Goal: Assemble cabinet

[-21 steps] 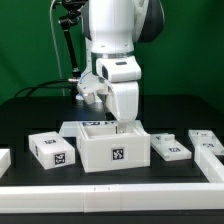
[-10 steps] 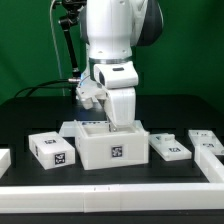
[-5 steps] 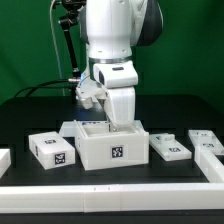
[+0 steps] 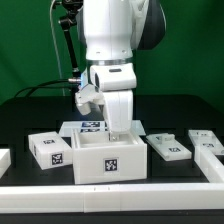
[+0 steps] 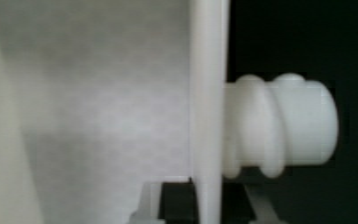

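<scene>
Exterior view, and here's the change. On the exterior view's left the small tagged block [image 4: 50, 150] sits on the desk [image 4: 30, 112] slightly further left than it did. The cabinet [image 4: 110, 162] in the middle has come toward the camera since half a second ago. Its front face looks bigger and lower, close to the white rail [image 4: 110, 190] along the front. Slid or tipped, I cannot tell. A flat white tagged surface [image 4: 92, 125] now shows behind it.

The tool [image 4: 120, 133] dips over the cabinet's rim, right of centre. The wrist view shows it clenched on a thin white cabinet wall [image 5: 208, 90], with a rounded ribbed part [image 5: 282, 120] just beside.

Further right, the flat tagged piece [image 4: 170, 148] hasn't budged. My read: the box is being repositioned, and the loose parts are not yet fitted.
</scene>
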Controlling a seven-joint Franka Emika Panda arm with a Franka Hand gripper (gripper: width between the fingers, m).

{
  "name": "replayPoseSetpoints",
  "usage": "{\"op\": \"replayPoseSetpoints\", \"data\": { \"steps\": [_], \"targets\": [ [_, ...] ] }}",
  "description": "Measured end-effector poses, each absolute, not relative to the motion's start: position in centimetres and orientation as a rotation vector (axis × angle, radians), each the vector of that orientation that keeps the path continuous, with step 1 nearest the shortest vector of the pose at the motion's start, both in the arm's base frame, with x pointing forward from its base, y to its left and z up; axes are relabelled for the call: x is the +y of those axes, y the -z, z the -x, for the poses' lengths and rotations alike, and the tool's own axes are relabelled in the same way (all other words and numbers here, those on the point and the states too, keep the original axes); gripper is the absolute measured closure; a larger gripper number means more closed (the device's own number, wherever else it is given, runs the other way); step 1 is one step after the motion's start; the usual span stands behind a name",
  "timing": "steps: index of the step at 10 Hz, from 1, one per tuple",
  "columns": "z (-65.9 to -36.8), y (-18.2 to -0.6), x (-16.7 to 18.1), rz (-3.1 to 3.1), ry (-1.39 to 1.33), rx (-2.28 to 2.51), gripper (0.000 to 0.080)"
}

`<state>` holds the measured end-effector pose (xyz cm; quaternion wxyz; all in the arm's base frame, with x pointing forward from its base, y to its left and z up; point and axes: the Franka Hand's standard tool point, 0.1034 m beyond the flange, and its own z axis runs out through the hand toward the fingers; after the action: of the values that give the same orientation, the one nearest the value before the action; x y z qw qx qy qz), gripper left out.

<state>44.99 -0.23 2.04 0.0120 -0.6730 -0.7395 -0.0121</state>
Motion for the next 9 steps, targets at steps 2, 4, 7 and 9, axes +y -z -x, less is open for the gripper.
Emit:
{"op": "replayPoseSetpoints", "data": {
  "steps": [2,4,7,9],
  "targets": [
    [-46.5,-2.1,0.6,2.191,0.046,-2.221,0.0762],
    [-48.6,-2.1,2.8,2.308,0.078,-2.113,0.0762],
    [-50.8,-2.2,5.0,2.361,0.109,-2.062,0.0762],
    [-50.8,-2.1,4.8,2.363,0.112,-2.062,0.0762]
  ]
}}
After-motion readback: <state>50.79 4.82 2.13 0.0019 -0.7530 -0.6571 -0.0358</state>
